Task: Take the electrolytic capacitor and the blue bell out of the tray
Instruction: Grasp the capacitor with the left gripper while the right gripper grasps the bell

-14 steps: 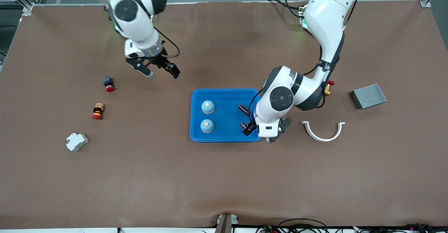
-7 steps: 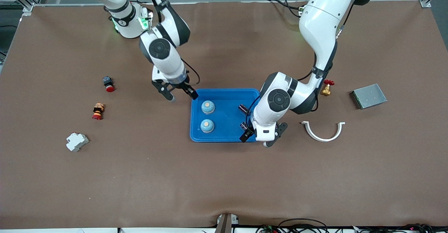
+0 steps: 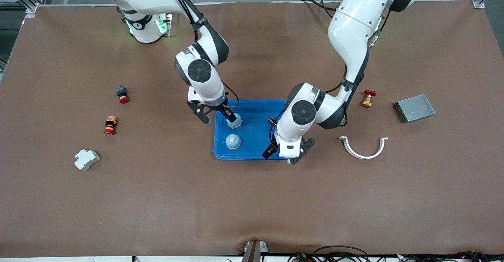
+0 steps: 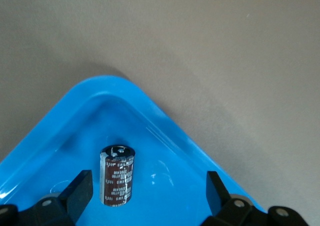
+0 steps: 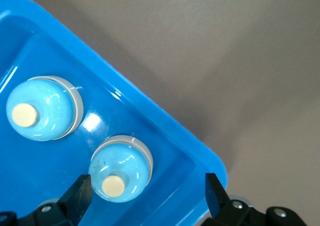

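Note:
A blue tray sits mid-table. Two blue bells with cream buttons stand in it, one nearer the front camera, the other farther. A dark capacitor lies toward the left arm's end. My right gripper is open over the tray's edge, straddling the farther bell; the nearer bell is beside it. My left gripper is open over the tray's corner. A brown capacitor sits between its fingers, close to one finger.
Toward the right arm's end lie a red button switch, a red-orange stacked part and a white breaker. Toward the left arm's end lie a white curved clip, a red-handled brass valve and a grey metal box.
My right arm swung from over bare table to the tray and now straddles the farther bell. My left gripper slid a little toward the right arm's end, staying open.

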